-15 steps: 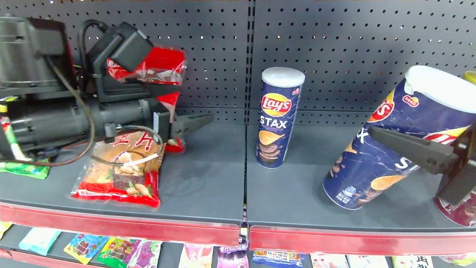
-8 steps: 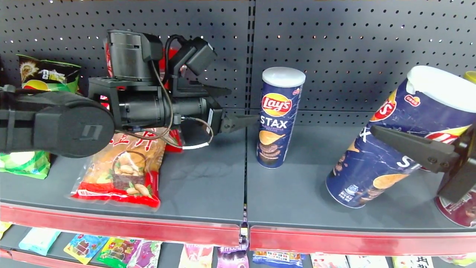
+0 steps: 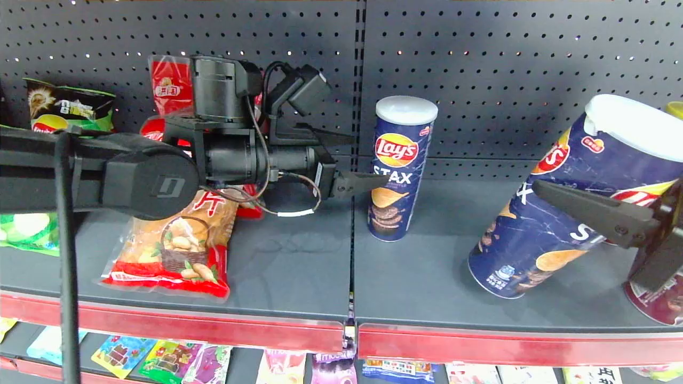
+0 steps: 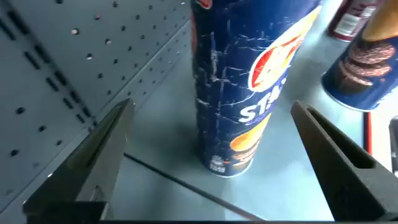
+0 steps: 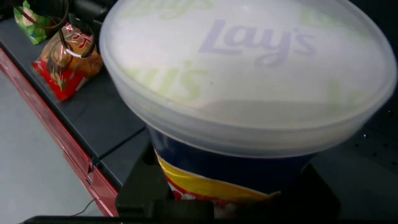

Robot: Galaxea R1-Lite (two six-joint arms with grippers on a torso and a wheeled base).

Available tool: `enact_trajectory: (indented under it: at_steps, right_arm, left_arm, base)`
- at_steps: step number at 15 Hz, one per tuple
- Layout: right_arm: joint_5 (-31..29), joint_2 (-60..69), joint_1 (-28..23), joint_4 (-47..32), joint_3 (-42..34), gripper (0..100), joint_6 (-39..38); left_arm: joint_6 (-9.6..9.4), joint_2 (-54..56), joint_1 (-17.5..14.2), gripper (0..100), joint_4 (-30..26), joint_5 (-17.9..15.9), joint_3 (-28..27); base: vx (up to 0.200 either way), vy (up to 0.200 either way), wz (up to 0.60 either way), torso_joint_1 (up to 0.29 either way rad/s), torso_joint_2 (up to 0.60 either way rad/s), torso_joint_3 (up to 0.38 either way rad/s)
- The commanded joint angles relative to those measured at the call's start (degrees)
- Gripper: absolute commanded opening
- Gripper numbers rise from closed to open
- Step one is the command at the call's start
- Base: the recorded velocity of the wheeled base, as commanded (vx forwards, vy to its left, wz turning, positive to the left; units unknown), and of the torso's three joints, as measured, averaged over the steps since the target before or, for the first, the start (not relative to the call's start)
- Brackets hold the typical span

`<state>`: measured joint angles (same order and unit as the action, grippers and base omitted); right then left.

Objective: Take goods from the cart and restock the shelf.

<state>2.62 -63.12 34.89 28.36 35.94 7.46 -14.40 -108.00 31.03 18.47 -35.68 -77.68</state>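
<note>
Dark pegboard (image 3: 507, 64) backs a grey shelf (image 3: 299, 266) with a red front strip, split by a seam at the middle.

From the left, the left arm (image 3: 139, 176) stretches level across the left half of the shelf, above its surface. The left tool (image 4: 212, 106) is at the seam with its fingers spread wide apart and nothing between them. It points at the upright chips can (image 3: 397, 170). In the head view the nearer fingertip overlaps the can's left edge; whether it touches cannot be told.

On the right half, the tilted chips can (image 3: 533, 250) leans with its white lid (image 5: 249, 81) up and to the right and its base low over the shelf near the front. Whether the base rests on the shelf cannot be told. The right tool (image 3: 555, 170) is clamped on this can, one dark finger lying across its near side.

A peanut bag (image 3: 176, 245) lies flat on the left half, near the front edge, partly under the left arm. The upright chips can stands just right of the seam, toward the back, well apart from the tilted one.

Behind the arm a red bag (image 3: 171, 82) stands against the pegboard, and a green bag (image 3: 64, 106) stands farther left. A maroon can (image 3: 659, 304) sits at the right edge, near the front. Small bright packets (image 3: 160, 357) line the lower shelf.
</note>
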Motion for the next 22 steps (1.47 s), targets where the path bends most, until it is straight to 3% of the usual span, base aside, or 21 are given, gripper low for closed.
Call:
enact_trajectory:
  at_steps: [1, 5, 20, 21, 22]
  right_arm:
    - [0.02, -0.07, 0.00, 0.03, 0.01, 0, 0.01]
    - [0.10, -0.07, 0.00, 0.03, -0.08, 0, 0.01]
    - [0.02, -0.16, -0.08, 0.03, -0.08, 0, 0.10]
    - [0.02, -0.16, -0.08, 0.03, -0.17, 0, 0.10]
    - [0.02, -0.07, -0.08, 0.03, -0.08, 0, 0.10]
  left_arm:
    - [-0.02, -0.55, 0.44, 100, -0.01, -0.88, -1.07]
    - [-0.02, -5.12, 0.62, 100, -0.10, -2.02, -6.96]
    - [0.51, -11.36, 2.64, 100, 0.08, -2.99, -14.17]
    - [1.83, -11.36, 3.34, 100, 0.16, -2.90, -14.26]
    - [1.92, -11.36, 3.34, 100, 0.25, -2.90, -14.26]
  base:
    - [0.000, 0.000, 0.00, 0.000, 0.00, 0.000]
    - [0.000, 0.000, 0.00, 0.000, 0.00, 0.000]
    - [0.000, 0.000, 0.00, 0.000, 0.00, 0.000]
    - [0.000, 0.000, 0.00, 0.000, 0.00, 0.000]
    - [0.000, 0.000, 0.00, 0.000, 0.00, 0.000]
